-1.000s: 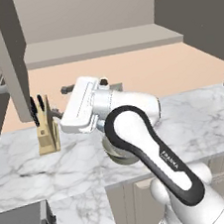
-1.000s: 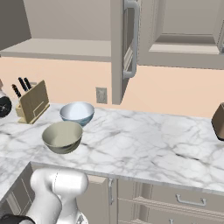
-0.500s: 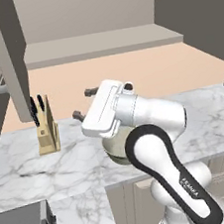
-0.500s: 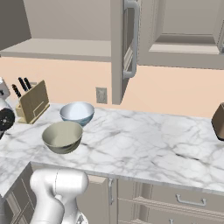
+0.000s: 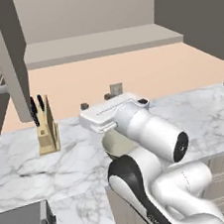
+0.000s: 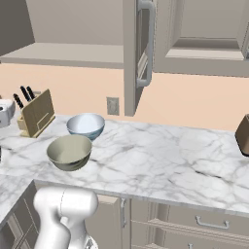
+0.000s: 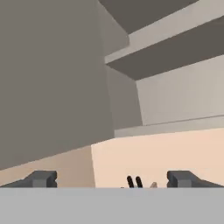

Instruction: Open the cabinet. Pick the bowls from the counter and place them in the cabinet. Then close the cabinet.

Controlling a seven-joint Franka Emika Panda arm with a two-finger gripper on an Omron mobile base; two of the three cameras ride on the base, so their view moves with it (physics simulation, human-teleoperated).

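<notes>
olive bowl hiding mostly behind the white arm, knife block in full view, brown appliance running off the right edge

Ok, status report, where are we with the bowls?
Gripper open, empty, facing the open cabinet. Both bowls on the counter. Knife block beside them.

The cabinet hangs open, its door swung outward, beige shelf bare. Below on the white marble counter, a pale blue bowl sits upright just behind an olive-beige bowl, near each other.
</notes>
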